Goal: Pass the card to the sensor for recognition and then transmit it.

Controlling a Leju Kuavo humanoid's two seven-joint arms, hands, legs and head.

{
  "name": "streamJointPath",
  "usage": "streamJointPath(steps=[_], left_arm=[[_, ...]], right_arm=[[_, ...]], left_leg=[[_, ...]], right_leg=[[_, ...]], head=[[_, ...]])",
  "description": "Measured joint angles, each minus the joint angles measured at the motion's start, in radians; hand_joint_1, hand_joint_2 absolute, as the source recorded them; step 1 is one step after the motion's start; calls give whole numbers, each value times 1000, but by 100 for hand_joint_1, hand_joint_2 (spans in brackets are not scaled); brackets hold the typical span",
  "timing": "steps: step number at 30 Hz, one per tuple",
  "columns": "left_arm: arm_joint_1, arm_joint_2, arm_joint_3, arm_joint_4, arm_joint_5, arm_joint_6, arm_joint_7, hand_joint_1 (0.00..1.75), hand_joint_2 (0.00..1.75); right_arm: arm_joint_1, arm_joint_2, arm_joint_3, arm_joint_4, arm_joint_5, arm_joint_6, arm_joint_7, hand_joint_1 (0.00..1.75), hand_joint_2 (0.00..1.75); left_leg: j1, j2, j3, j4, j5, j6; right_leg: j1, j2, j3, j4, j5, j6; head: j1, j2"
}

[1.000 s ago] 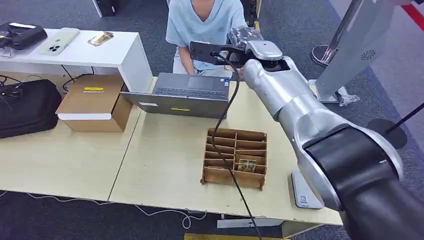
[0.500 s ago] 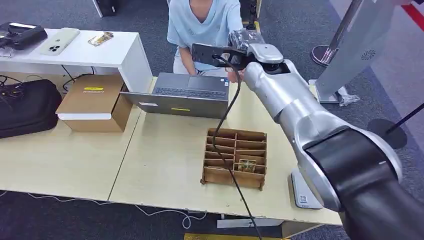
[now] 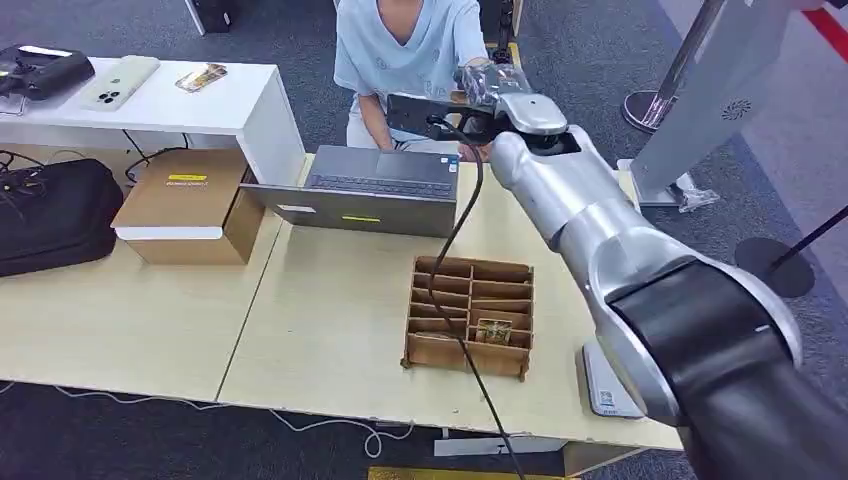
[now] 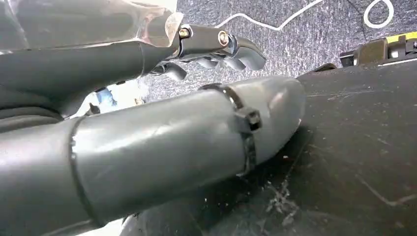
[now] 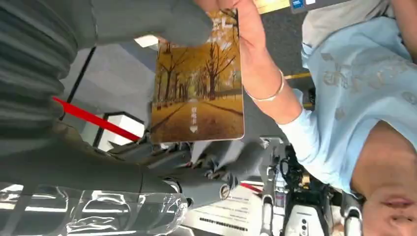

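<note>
Nearest me, the wooden divider box [image 3: 468, 316] sits on the table [image 3: 330, 300] with a small picture card [image 3: 493, 330] lying in one of its near compartments; my left hand [image 4: 216, 46] hangs with its fingers extended, holding nothing. Beyond the box, my right arm reaches past the right side of the open laptop [image 3: 375, 187]. At its far end, my right hand [image 5: 142, 24] is releasing the autumn-avenue card [image 5: 199, 81] under its thumb, while the hand [image 5: 253, 46] of the seated person [image 3: 405, 50] grips the card's far edge.
</note>
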Motion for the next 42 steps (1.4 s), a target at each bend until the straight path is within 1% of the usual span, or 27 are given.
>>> streamJointPath(steps=[2,7,11,16,18,22,26,28,31,33,35,38,40,41,42], left_arm=[[-2,-1,-1,0,-1,-1,0,0,0],[-2,-3,-6,0,-4,-1,1,0,0],[-3,-3,-6,0,-6,-2,1,0,0],[-3,-3,-7,0,-8,1,1,0,0],[-3,-3,-7,0,-9,2,1,0,0],[-3,-3,-7,0,-6,5,1,0,0],[-3,-3,-7,0,-6,6,1,0,0],[-3,-3,-7,0,-6,13,1,0,0],[-1,-3,-7,0,-2,25,5,0,0],[1,-3,-7,0,4,37,12,0,0],[5,-3,-7,0,7,45,18,0,0],[10,-3,-7,0,10,54,18,0,0],[10,-3,-6,0,15,56,19,0,0],[12,-3,-6,0,17,63,18,0,0],[14,-2,-6,0,18,68,18,0,0]], right_arm=[[8,-2,0,0,-1,-17,-10,0,175],[32,-16,-26,-3,-10,-90,-30,0,175],[42,-30,-49,-3,-23,-120,-42,0,175],[56,-47,-95,-13,-69,-157,-85,0,175],[65,-53,-113,-19,-100,-176,-110,0,175],[93,-62,-186,-37,-189,-243,-195,0,175],[114,-68,-229,-48,-213,-261,-221,0,175],[130,-70,-259,-64,-272,-309,-273,0,175],[174,-71,-343,-108,-434,-401,-423,0,175],[219,-71,-401,-160,-550,-466,-525,0,175],[276,-71,-447,-227,-663,-500,-595,0,175],[343,-71,-472,-300,-725,-500,-609,0,175],[382,-72,-483,-350,-822,-433,-612,0,175],[418,-79,-485,-399,-909,-377,-611,0,175],[453,-85,-484,-442,-965,-350,-610,0,0]], left_leg=[[0,0,0,0,0,0],[0,0,0,0,0,0],[0,0,0,0,0,0],[0,0,0,0,0,0],[0,0,0,0,0,0],[0,0,0,0,0,0],[0,0,0,0,0,0],[0,0,0,0,0,0],[0,0,0,0,0,0],[0,-1,0,0,0,0],[0,-1,-1,0,0,0],[0,1,0,0,-1,0],[0,1,1,0,-1,0],[0,0,1,0,-1,0],[0,-1,0,0,-1,0]], right_leg=[[0,0,0,0,0,0],[0,0,0,0,0,0],[0,0,0,0,0,0],[0,0,0,0,0,0],[0,0,0,0,0,0],[0,0,0,0,0,0],[0,1,0,0,0,0],[0,0,0,0,0,0],[0,0,0,0,0,0],[0,-1,0,0,0,0],[0,-1,0,-1,0,0],[0,1,0,-1,0,0],[0,1,0,-1,0,0],[0,0,0,-1,0,0],[0,-1,0,-2,0,0]], head=[[0,0],[0,0],[0,0],[0,0],[0,0],[0,0],[0,0],[0,0],[0,0],[0,0],[0,0],[0,0],[0,0],[0,0],[0,0]])
